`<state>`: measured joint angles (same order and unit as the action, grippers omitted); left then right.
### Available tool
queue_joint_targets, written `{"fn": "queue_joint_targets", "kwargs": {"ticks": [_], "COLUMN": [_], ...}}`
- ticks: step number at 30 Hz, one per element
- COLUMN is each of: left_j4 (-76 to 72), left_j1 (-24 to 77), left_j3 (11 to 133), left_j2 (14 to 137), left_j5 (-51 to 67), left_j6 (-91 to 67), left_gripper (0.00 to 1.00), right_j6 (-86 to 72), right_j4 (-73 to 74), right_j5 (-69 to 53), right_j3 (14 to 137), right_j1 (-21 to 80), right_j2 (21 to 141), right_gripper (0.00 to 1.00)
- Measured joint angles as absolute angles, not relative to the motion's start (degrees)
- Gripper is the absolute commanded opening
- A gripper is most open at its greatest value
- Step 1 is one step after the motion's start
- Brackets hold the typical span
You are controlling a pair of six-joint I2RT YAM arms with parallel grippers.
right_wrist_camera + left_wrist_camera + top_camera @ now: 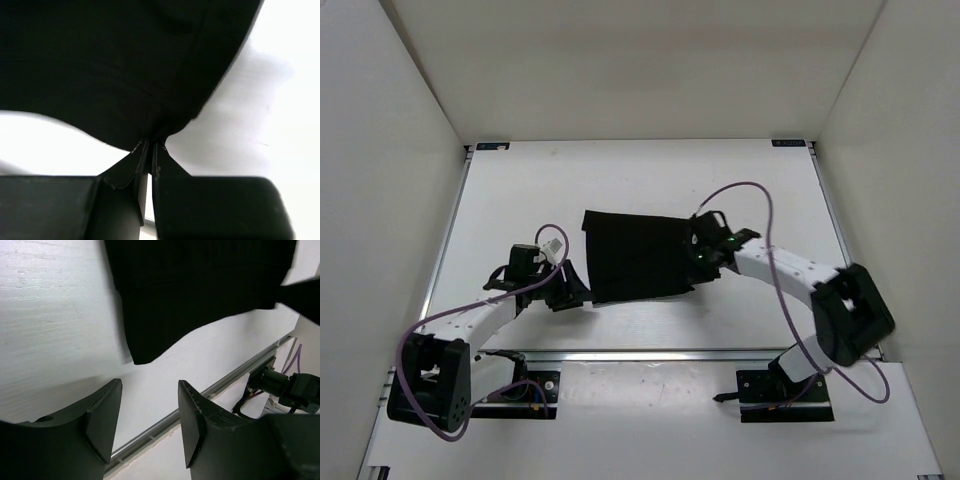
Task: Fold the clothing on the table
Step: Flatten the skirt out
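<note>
1. Clothing (638, 258) is lying on the table (520, 200) between the two grippers, with its far portion lying flat.
2. We are finding the right gripper (703, 250) clamped tight on the fabric's near-right edge. In the right wrist view the jaws are meeting on a thin pinch of hem, and the cloth is fanning out ahead of the fingertips and off to their left.
3. We are finding the left gripper (147, 422) standing partly open and holding nothing. Its fingers (102, 425) are framing bare table.
4. We are treating one relation as decisive. The clothing's near-left corner is hanging straight ahead of the left gripper, just apart from its fingertips and roughly in line with the gap between them. The rest of the cloth is running on ahead and to that gripper's right.
5. We are judging the long axis to be running from the left gripper's side across to the right gripper. That is leaving the left arm nearer the free corner, while the right arm is already gripping its end.
6. We are finding no brand, label or writing on the clothing. A small dark tag (492, 146) on the far rail is too small to read.
</note>
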<state>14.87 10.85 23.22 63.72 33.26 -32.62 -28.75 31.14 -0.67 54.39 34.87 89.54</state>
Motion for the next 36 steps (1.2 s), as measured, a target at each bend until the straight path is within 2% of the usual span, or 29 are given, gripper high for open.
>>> {"fn": "queue_joint_targets", "kwargs": {"ticks": [6, 8, 19, 22, 23, 24, 25, 28, 31, 36], "left_j4": [13.7, 12.9, 6.3, 5.3, 4.9, 4.7, 4.6, 4.8, 9.5, 18.6], "left_j1": [11.7, 12.2, 24.6, 27.9, 28.6, 29.1, 29.6, 30.3, 28.9, 20.9], "left_j3": [23.4, 23.4, 27.9, 29.3, 29.8, 30.3, 31.0, 33.2, 38.7, 66.4], "left_j2": [66.6, 67.0, 76.4, 79.2, 80.7, 82.1, 83.7, 87.2, 87.7, 87.7], "left_j5": [32.1, 31.8, 27.1, 25.8, 25.7, 25.6, 25.6, 26.3, 27.5, 28.5], "left_j6": [-33.6, -34.1, -40.5, -41.8, -42.2, -42.7, -43.3, -43.8, -44.0, -43.3], "left_gripper": [0.60, 0.59, 0.61, 0.55, 0.43, 0.27, 0.00, 0.00, 0.00, 0.00], "right_j6": [-35.9, -37.8, -41.2, -41.6, -41.6, -41.6, -41.6, -40.6, -38.4, -34.1], "right_j4": [17.1, 15.6, 13.1, 12.8, 12.8, 12.8, 12.7, 13.4, 18.3, 25.8], "right_j5": [-18.8, -22.1, -28.2, -28.2, -28.2, -28.3, -28.3, -29.6, -31.2, -32.5], "right_j3": [38.9, 36.5, 32.6, 31.9, 31.8, 31.8, 31.8, 32.4, 38.5, 60.8], "right_j1": [21.9, 19.7, 19.5, 19.5, 19.5, 19.5, 19.5, 18.6, 16.8, 13.1], "right_j2": [64.8, 60.6, 61.8, 61.8, 61.8, 61.8, 61.8, 62.7, 65.7, 69.1], "right_gripper": [0.00, 0.00, 0.00, 0.00, 0.00, 0.00, 0.00, 0.00, 0.00, 0.00]}}
